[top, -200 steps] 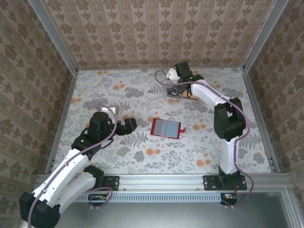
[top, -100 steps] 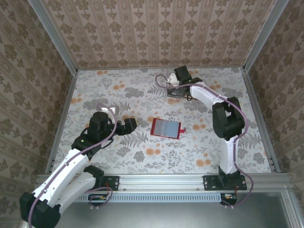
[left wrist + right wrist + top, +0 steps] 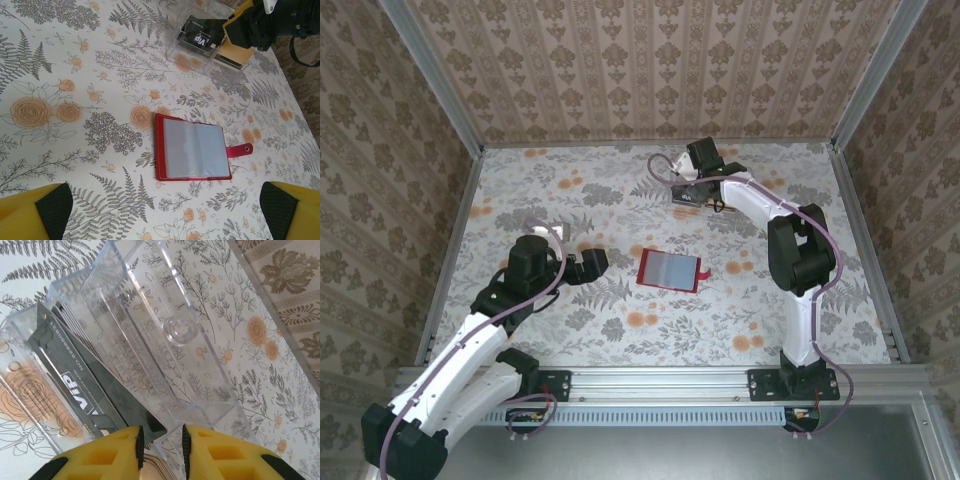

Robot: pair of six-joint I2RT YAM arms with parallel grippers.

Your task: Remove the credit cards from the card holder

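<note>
The left end effector (image 3: 590,264) is wide open, left of the card holder (image 3: 192,151), which lies open mid-frame on the surface (image 3: 570,195). It looks light and bendy, so hold its red edge. The right end effector (image 3: 161,440) is at the clear box (image 3: 165,340); nearly closed, but whether still closing, I cannot tell
</note>
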